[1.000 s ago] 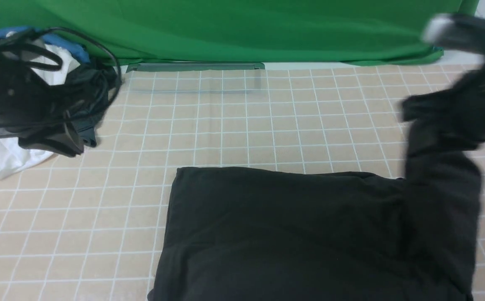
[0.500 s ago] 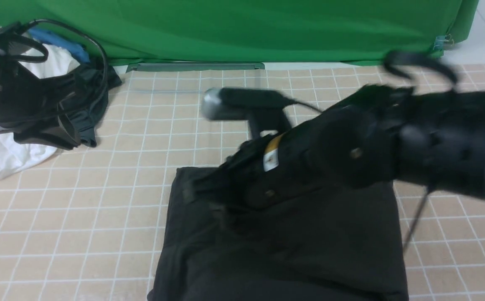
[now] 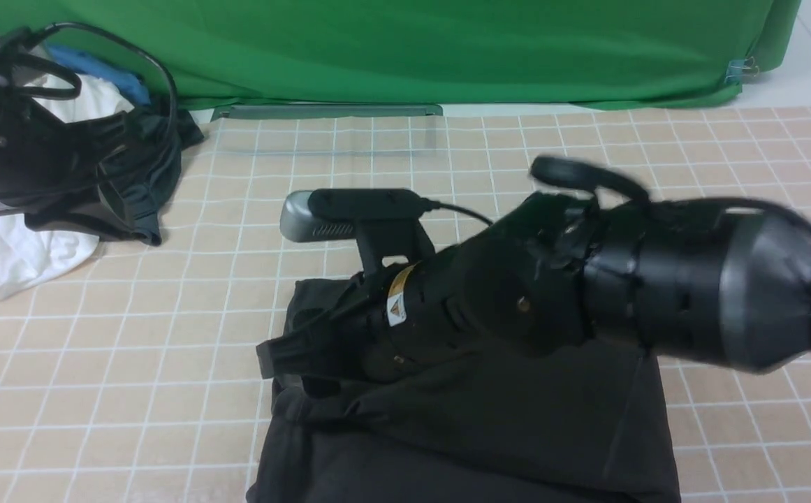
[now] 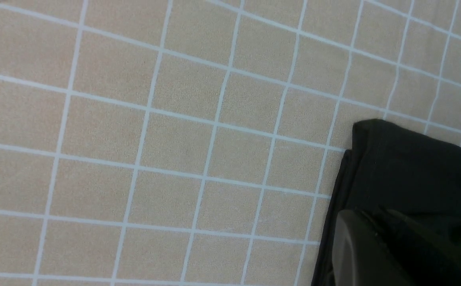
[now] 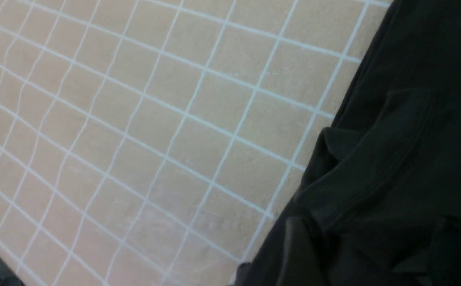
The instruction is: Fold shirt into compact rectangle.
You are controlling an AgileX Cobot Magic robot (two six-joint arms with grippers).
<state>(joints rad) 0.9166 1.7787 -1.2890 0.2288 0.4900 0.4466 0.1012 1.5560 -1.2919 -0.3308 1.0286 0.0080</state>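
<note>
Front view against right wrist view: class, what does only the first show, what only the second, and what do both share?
Only the front view: the green backdrop, the clothes pile at far left, and the right arm stretched over the shirt. Only the right wrist view: the stitched hem along a shirt fold, close up. Both: the black shirt on the beige gridded cloth.

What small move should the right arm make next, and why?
Probably lift the right tool straight up and clear. Its jaws look open, and the right side of the shirt already lies folded across to the left edge; pulling sideways might drag the fold open.
</note>
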